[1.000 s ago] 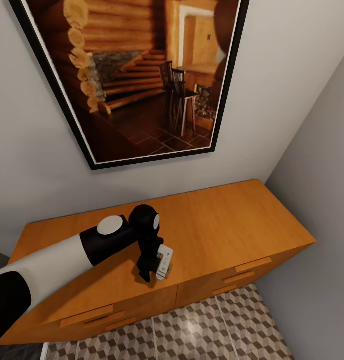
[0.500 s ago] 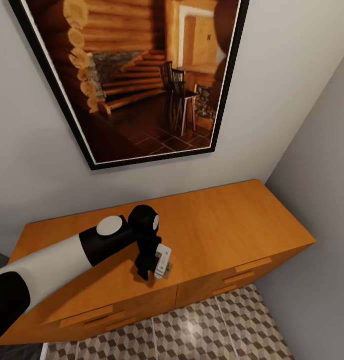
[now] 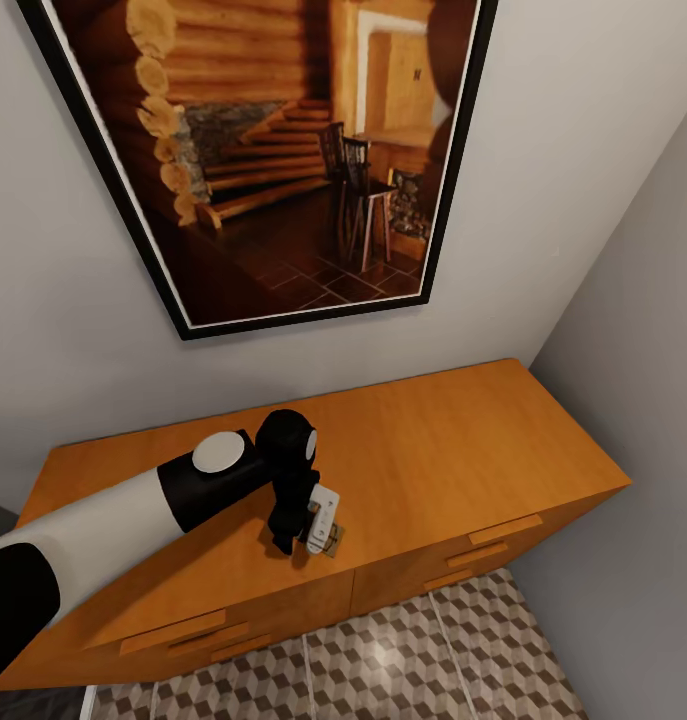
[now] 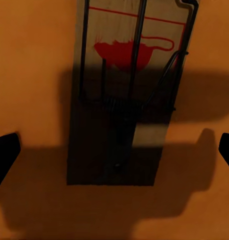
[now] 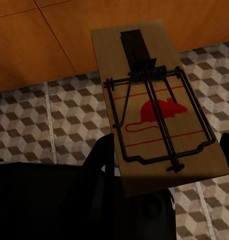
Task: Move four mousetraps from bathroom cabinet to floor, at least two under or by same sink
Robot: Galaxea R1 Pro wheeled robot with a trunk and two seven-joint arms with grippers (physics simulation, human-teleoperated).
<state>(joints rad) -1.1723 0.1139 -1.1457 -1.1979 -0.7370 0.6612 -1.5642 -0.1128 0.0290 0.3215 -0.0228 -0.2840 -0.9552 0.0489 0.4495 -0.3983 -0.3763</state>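
Note:
One mousetrap (image 4: 125,95), a tan board with dark wire and a red mouse mark, lies flat on the orange-brown cabinet (image 3: 433,450) top near its front edge. My left gripper (image 4: 114,150) hangs straight above it, open, with a dark fingertip (image 4: 4,155) on either side and clear of the board. From the head view the left gripper (image 3: 303,535) points down at that mousetrap (image 3: 331,543). In the right wrist view a second mousetrap (image 5: 154,110) sits between the fingers of my right gripper (image 5: 167,147), held above the cube-patterned bathroom floor (image 5: 39,120) in front of the drawers.
A large framed picture (image 3: 283,150) hangs on the wall behind the cabinet. A grey side wall (image 3: 633,400) closes in at the cabinet's right end. Patterned floor (image 3: 403,670) runs along the cabinet front. My dark body (image 5: 54,200) shows in the right wrist view.
My left gripper has edged slightly back and to the left above the trap on the cabinet top. The trap has stayed where it was.

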